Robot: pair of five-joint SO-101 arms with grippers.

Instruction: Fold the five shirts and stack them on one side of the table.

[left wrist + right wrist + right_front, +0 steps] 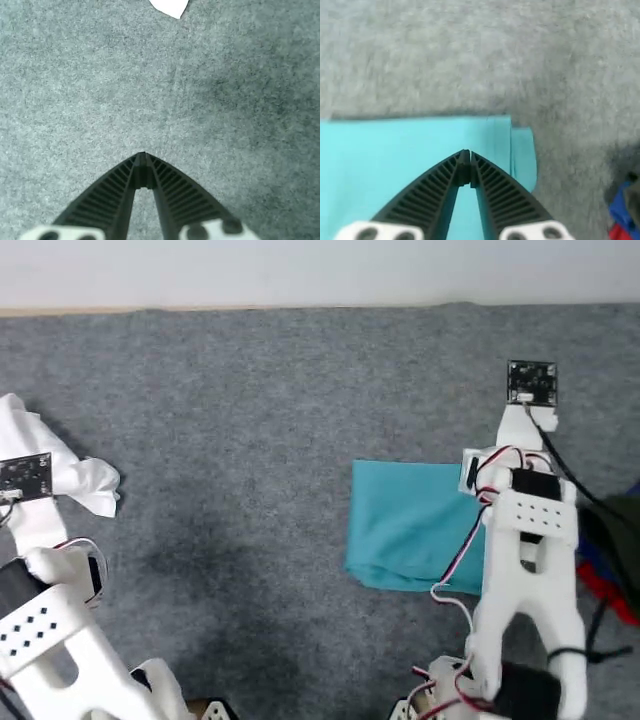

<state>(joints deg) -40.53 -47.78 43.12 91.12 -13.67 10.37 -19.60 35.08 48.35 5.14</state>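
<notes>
A folded teal shirt [410,525] lies flat on the grey carpeted table at the right of centre. My right gripper [466,159] hovers over its far right part, fingers shut with nothing between them; the same teal shirt [395,160] spreads beneath them. The right arm [525,540] covers the shirt's right edge in the high view. A crumpled white shirt [60,475] lies at the left edge, partly under the left arm [45,610]. My left gripper [144,162] is shut and empty above bare carpet, with a white shirt corner [170,7] farther off.
A heap of dark, blue and red cloth [612,560] sits at the right edge of the table. Grey carpet [250,440] spreads between the two arms and back to the wall.
</notes>
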